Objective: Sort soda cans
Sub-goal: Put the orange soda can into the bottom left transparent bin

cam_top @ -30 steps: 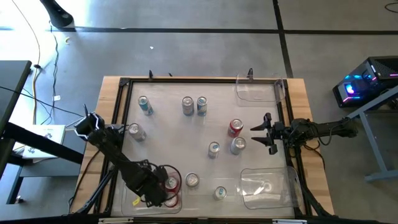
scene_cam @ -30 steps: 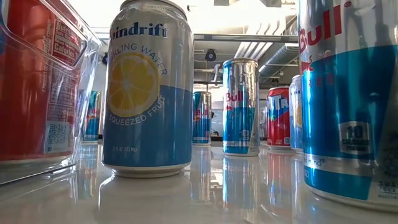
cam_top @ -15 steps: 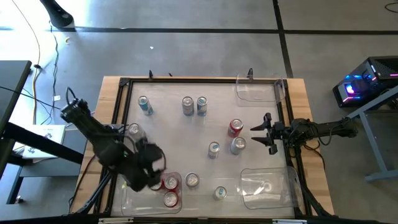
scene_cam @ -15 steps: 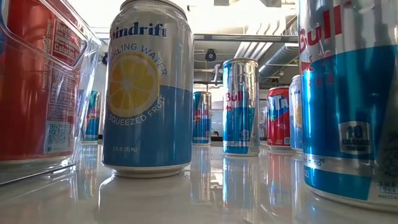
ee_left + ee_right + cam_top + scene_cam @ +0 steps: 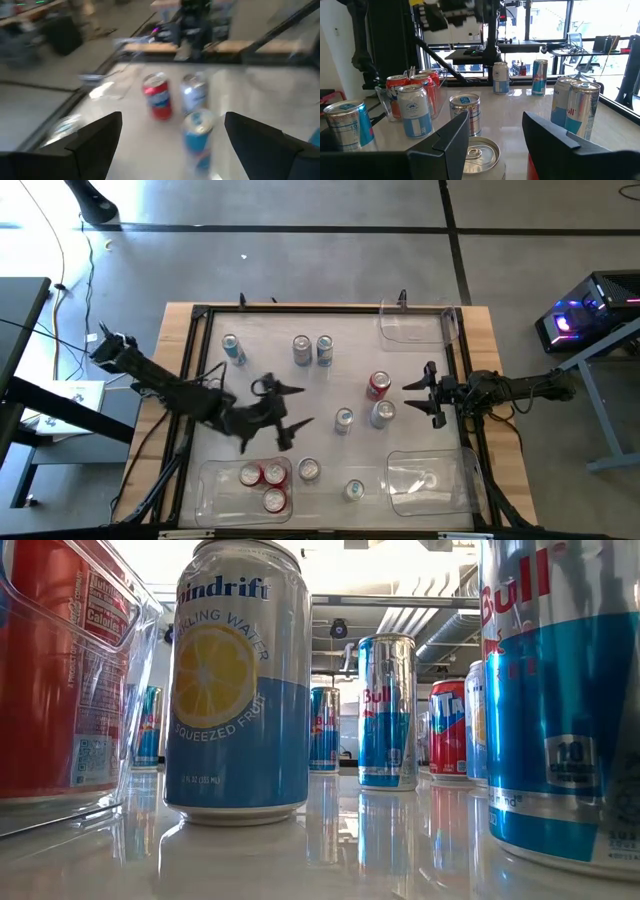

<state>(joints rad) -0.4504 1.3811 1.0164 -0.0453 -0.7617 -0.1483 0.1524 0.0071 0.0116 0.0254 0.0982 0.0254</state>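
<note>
My left gripper (image 5: 295,408) hangs open over the table's middle, pointing right at a blue can (image 5: 343,420), a silver-grey can (image 5: 382,413) and a red can (image 5: 377,385). Its wrist view shows the same blue can (image 5: 197,135), the red one (image 5: 159,95) and the silver-grey one (image 5: 194,92) ahead of its gripper (image 5: 170,145). Three red cans (image 5: 265,483) stand inside the near-left bin (image 5: 215,492). My right gripper (image 5: 416,396) waits open at the right edge, beside the silver-grey and red cans. Neither gripper shows in the low view.
More cans stand upright on the table: a blue one (image 5: 232,348), a silver-grey and blue pair (image 5: 312,348) near the far edge, another silver-grey one (image 5: 308,470) and a blue one (image 5: 354,490) near the front. Clear bins sit near-right (image 5: 445,490) and far-right (image 5: 400,328). A raised frame (image 5: 300,308) rims the table.
My left gripper has come up out of the near-left bin and swung toward the table's middle and far side, turning until it points right. Three red cans now show in that bin. The right arm has kept still.
</note>
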